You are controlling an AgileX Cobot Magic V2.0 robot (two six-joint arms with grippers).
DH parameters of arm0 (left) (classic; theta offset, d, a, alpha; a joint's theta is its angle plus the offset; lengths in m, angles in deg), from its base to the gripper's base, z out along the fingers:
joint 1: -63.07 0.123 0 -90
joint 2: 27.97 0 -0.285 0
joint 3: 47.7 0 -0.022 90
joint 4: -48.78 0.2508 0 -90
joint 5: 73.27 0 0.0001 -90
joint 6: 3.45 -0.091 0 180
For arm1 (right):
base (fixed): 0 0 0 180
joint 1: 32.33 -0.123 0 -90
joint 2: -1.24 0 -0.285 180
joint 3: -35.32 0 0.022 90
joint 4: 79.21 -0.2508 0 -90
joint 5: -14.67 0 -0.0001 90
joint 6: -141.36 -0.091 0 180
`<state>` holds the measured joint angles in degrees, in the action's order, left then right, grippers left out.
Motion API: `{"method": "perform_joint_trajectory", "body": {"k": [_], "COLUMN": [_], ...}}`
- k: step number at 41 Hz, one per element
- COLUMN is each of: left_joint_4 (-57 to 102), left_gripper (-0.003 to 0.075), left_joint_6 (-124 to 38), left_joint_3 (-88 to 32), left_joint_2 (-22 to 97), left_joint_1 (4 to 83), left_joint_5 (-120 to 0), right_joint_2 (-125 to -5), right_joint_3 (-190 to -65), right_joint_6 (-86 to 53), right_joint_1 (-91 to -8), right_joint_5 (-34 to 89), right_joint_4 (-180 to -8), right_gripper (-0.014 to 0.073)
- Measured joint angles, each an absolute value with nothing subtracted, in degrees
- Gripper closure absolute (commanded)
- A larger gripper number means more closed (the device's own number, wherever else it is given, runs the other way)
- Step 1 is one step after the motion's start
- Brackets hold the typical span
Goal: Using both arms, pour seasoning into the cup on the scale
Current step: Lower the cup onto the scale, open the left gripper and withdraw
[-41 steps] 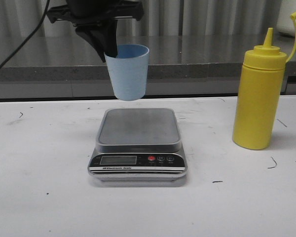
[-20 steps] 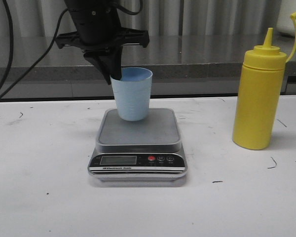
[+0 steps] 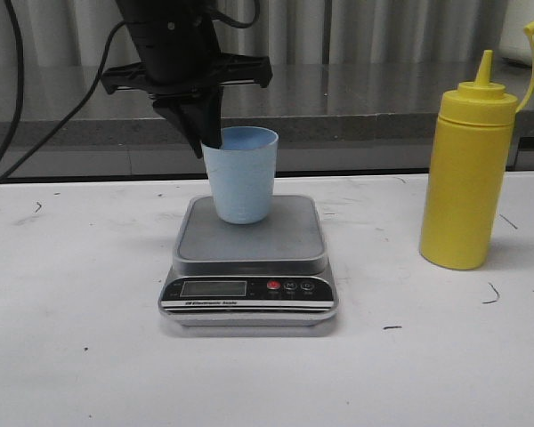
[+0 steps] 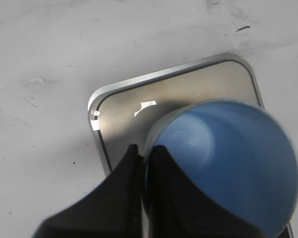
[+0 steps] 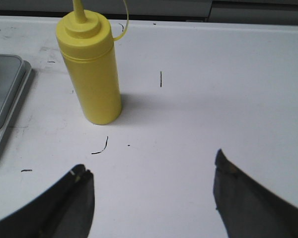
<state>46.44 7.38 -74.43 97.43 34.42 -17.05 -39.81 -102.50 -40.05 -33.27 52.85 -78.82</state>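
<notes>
The pale blue cup (image 3: 241, 175) stands on the platform of the silver-grey scale (image 3: 249, 258). My left gripper (image 3: 208, 138) is shut on the cup's rim on its left side, one finger inside and one outside. In the left wrist view the gripper (image 4: 146, 151) pinches the cup wall (image 4: 223, 158) over the scale platform (image 4: 134, 106). The yellow seasoning bottle (image 3: 467, 173) stands upright on the table to the right of the scale, cap hanging off. In the right wrist view my right gripper (image 5: 151, 173) is open and empty, short of the bottle (image 5: 91, 67).
A grey ledge (image 3: 383, 124) runs along the back of the white table. The scale's black panel with LCD and red button (image 3: 273, 286) faces the front. Small dark marks dot the table (image 3: 491, 294). Cables hang at the upper left (image 3: 18, 80).
My left gripper has lowered the cup from above the scale down onto its platform and still grips the rim. The bottle has not moved.
</notes>
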Motion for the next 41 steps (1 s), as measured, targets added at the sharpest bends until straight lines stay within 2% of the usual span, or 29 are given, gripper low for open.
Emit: {"method": "perform_joint_trajectory", "body": {"k": [24,27,30,36,39,41], "left_joint_4": [46.4,46.4,46.3,46.07,46.09,46.05], "left_gripper": [0.0731,0.0681,0.0589,0.0351,0.0277,0.0255], "left_joint_6": [7.38,7.38,7.38,7.38,7.38,7.38], "left_joint_3": [-74.43,-74.55,-74.67,-74.67,-74.67,-74.67], "left_joint_2": [97.47,97.68,97.81,97.81,97.7,97.7], "left_joint_1": [34.42,34.42,34.42,34.42,34.38,34.28], "left_joint_5": [-16.43,-16.43,-16.52,-17.48,-17.57,-17.57], "right_joint_2": [-39.81,-39.81,-39.81,-39.81,-39.81,-39.81], "right_joint_3": [-102.5,-102.5,-102.5,-102.5,-102.5,-102.5], "right_joint_6": [-40.05,-40.05,-40.05,-40.05,-40.05,-40.05], "right_joint_1": [-33.27,-33.27,-33.27,-33.27,-33.27,-33.27], "right_joint_5": [52.85,52.85,52.85,52.85,52.85,52.85], "right_joint_4": [-78.82,-78.82,-78.82,-78.82,-78.82,-78.82], "right_gripper": [0.0065,0.0065,0.0065,0.0065,0.0065,0.0065]}}
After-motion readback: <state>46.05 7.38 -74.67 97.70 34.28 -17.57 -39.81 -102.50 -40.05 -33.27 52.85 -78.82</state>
